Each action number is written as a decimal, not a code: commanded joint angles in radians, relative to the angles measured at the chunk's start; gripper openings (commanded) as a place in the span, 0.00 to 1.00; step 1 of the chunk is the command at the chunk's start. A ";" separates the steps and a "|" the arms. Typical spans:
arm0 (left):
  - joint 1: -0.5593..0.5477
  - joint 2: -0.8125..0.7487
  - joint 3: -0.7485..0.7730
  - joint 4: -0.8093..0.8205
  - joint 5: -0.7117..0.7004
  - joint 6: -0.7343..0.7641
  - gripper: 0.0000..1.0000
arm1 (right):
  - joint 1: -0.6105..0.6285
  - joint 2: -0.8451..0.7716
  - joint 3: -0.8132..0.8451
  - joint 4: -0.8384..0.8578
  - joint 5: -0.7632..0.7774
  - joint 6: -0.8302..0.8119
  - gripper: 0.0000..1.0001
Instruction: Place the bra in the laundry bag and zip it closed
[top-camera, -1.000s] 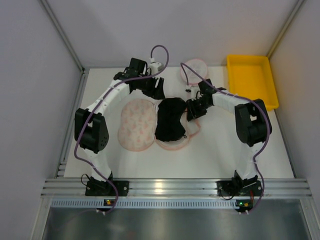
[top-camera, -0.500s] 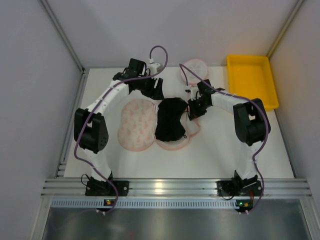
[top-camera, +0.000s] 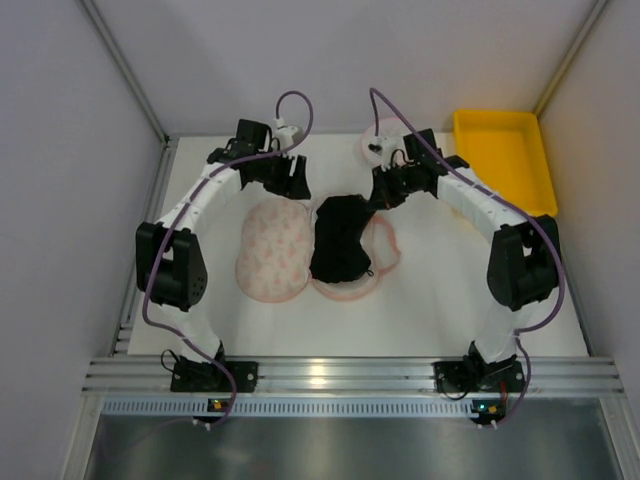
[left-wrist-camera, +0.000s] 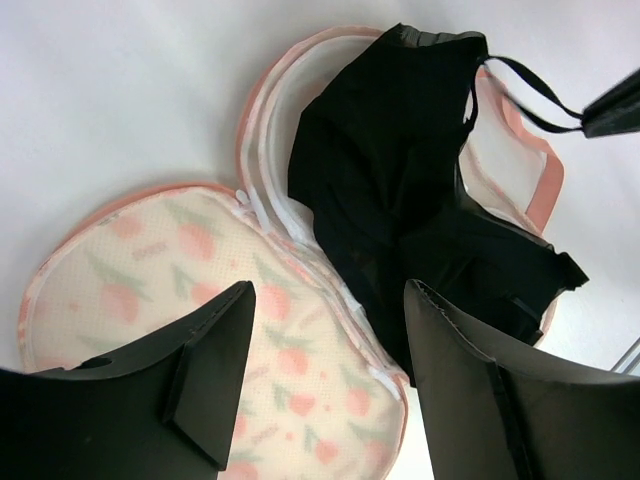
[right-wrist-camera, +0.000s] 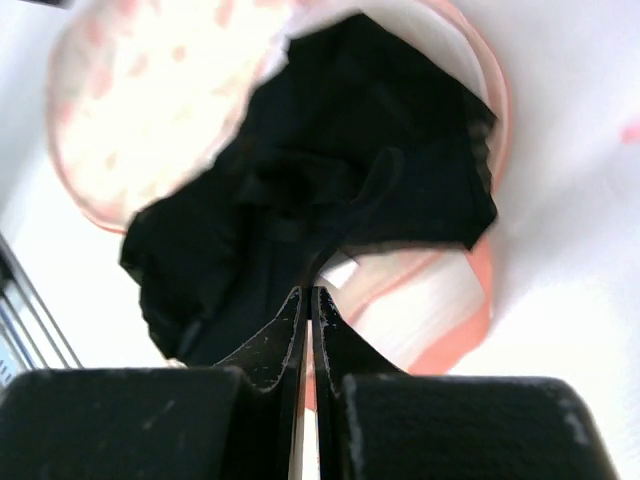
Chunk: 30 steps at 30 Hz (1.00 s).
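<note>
Two round halves of the laundry bag (top-camera: 272, 250) lay open side by side on the desk (top-camera: 450, 300). One half showed its pink flowers at 9 o'clock of the bra (top-camera: 338, 240). The other half lay under the bra, and only its pink rim peeked out at 3 and 6 o'clock. So the bra was on the bag, but the bag was not shut and not zipped.

The left end effector (left-wrist-camera: 330, 300) hung at 11 o'clock of the bra, near the flowery half. Its jaws were wide, with nothing in them. The right end effector (right-wrist-camera: 311, 292) was at 1 o'clock of the bra. Its jaws were squeezed tight on a thin strap (left-wrist-camera: 525, 85) of the bra, and the strap was pulled straight toward it.

I think the step was tucking the bra in. Next, the strap would need to be laid down inside the pink rim, so no bit hangs out. Then the flowery half would need to be flipped over on top, and the zip pulled all the way round. A loose strap could get stuck in the zip.

Pale grey walls (top-camera: 200, 60) stood round three sides. The desk was white and flat. A shiny metal rail (top-camera: 330, 375) ran along 6 o'clock. A yellow tray (top-camera: 500, 160) sat at 1 o'clock, well apart from the bag.
</note>
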 joint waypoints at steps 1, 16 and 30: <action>0.017 -0.053 -0.015 0.018 0.019 -0.012 0.67 | 0.048 -0.004 0.068 0.004 -0.123 0.000 0.00; 0.074 -0.127 -0.095 0.018 0.065 0.014 0.68 | 0.193 0.223 0.161 -0.018 -0.186 0.027 0.03; -0.019 -0.354 -0.343 0.018 0.200 0.452 0.67 | 0.122 0.077 0.141 -0.142 -0.146 -0.043 0.61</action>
